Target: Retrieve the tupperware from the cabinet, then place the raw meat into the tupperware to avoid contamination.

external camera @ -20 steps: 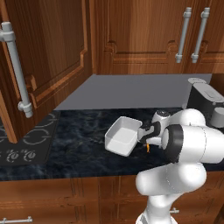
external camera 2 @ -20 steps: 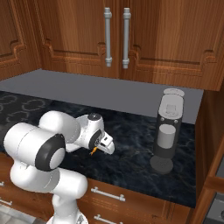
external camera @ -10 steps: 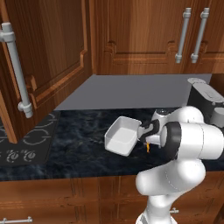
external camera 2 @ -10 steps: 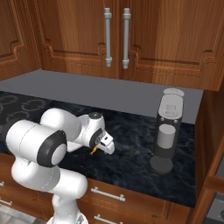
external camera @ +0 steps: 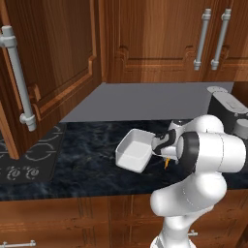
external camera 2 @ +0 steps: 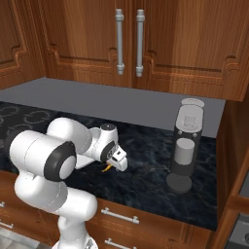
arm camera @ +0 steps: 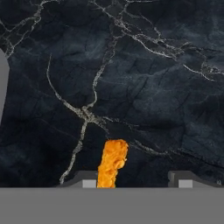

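Nearest, low over the dark marble counter, the gripper: two dark fingertips set apart, an orange-tan sliver of raw meat against the left one, though a firm pinch cannot be confirmed. Likely light, soft, slick; best pinched across its narrow middle. Just beside, the white tupperware, tilted on the counter. Beyond, the open cabinet door up left.
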